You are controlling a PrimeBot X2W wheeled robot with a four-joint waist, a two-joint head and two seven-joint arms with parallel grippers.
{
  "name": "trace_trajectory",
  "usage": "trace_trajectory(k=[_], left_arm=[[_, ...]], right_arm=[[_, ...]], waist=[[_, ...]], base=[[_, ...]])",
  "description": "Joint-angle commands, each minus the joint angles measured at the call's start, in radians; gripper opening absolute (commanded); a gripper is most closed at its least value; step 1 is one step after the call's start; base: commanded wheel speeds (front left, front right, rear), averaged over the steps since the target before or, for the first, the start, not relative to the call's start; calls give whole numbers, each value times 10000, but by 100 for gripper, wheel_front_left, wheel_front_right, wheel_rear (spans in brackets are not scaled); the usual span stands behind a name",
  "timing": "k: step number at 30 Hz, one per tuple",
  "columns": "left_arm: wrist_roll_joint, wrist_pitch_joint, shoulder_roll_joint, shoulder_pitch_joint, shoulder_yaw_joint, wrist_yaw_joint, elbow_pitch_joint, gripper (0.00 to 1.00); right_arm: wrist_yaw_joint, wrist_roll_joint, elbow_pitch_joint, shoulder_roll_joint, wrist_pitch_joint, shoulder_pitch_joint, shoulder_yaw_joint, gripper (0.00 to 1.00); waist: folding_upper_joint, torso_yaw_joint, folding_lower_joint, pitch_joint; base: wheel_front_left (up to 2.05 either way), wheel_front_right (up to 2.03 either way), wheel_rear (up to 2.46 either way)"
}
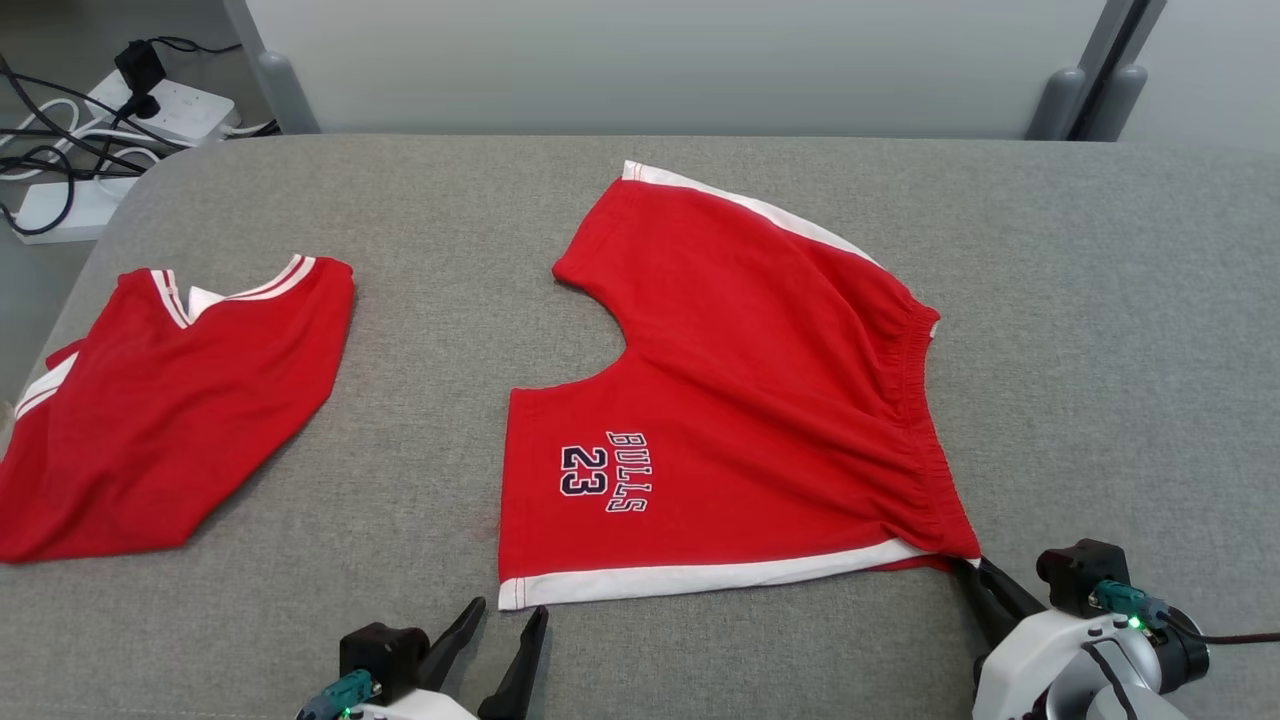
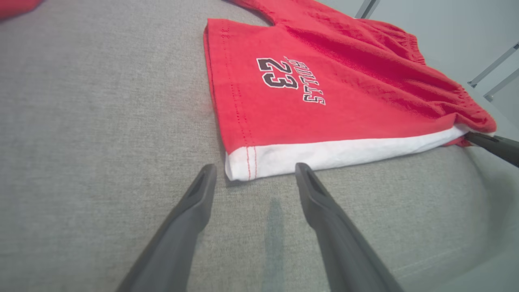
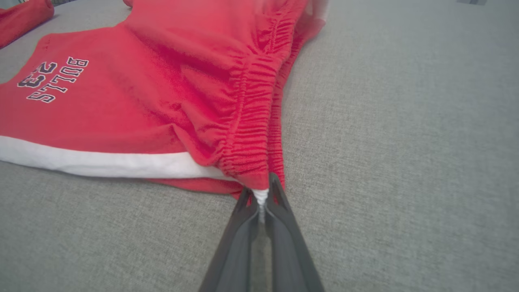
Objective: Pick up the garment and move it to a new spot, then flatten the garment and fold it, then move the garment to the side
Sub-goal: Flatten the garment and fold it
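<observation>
Red shorts lay spread near the front edge of the grey tabletop. The right gripper clenched their waistband corner; the left gripper, jaws released, sat just beside the hem. A red jersey lay at the left edge.

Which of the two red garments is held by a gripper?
The red shorts printed BULLS 23, in the middle: the right gripper pinches their waistband corner. The red jersey at the left lies untouched.
</observation>
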Motion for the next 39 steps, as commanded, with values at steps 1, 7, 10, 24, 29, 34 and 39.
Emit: trace_trajectory(k=[1,7,10,24,29,34,39], left_arm=[[-199,-61,232,-544,180,-70,-140,100],[-539,-61,431,-719,-115,-70,127,100],[-606,-61,467,-850,-211,-70,190,100],[-1061,-61,580,-969,-601,-70,358,0],[-1211,-61,695,-795,-712,-70,327,0],[-1335,-61,790,-572,-843,-71,360,0],[-1376,-61,938,-241,-754,-71,362,0]], right_arm=[[40,84,-129,-134,-143,-163,203,0],[40,98,-185,-126,-143,-320,315,0],[40,113,-228,-118,-143,-409,341,0],[40,278,-122,-87,-143,-565,584,0],[40,384,-76,-85,-143,-469,608,0],[40,508,-73,-69,-143,-243,758,0],[40,744,-197,-204,-143,93,1050,0]], waist=[[0,-96,0,63],[0,-303,0,248],[0,-373,0,394],[0,-600,0,312],[0,-518,0,64],[0,-441,0,-314],[0,-446,0,-845]], base=[[0,0,0],[0,0,0],[0,0,0],[0,0,0],[0,0,0],[0,0,0],[0,0,0]])
